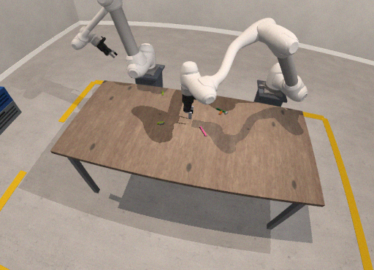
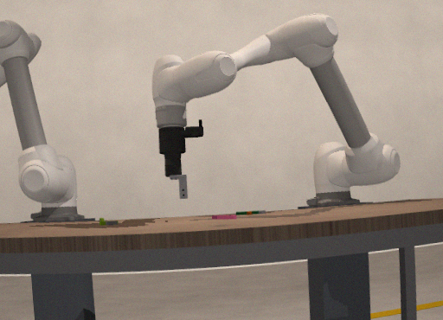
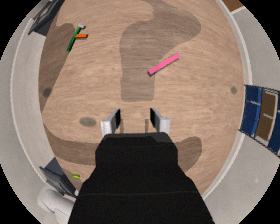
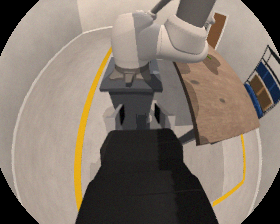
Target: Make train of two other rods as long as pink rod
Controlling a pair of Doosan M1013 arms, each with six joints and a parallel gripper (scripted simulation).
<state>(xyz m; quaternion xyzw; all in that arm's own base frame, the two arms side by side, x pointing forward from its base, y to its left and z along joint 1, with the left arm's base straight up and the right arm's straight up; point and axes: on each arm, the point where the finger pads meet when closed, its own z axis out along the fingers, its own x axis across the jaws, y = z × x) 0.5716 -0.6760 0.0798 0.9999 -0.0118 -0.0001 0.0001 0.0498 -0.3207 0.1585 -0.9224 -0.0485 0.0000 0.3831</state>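
Observation:
The pink rod (image 1: 203, 130) (image 2: 224, 216) (image 3: 164, 65) lies flat mid-table. Behind it, a green rod (image 1: 219, 109) (image 3: 72, 44) lies with an orange rod (image 1: 220, 113) (image 3: 82, 36) at its side and a small grey piece (image 1: 226, 112) (image 3: 81, 26) by one end. A lime rod (image 1: 159, 123) (image 2: 102, 221) lies against a darker greyish rod (image 2: 112, 222), left of the pink rod in the top view. My left gripper (image 1: 190, 115) (image 2: 183, 195) (image 3: 135, 114) is open and empty, above the table between these groups. My right gripper (image 1: 114, 55) (image 4: 139, 110) is open and empty, off the table.
Another small lime rod (image 1: 163, 93) (image 3: 76, 176) lies near the back edge, by the right arm's pedestal (image 1: 150, 77). The left arm reaches over the table (image 1: 128, 150) from the back right in the top view. Its shadow covers part of the table.

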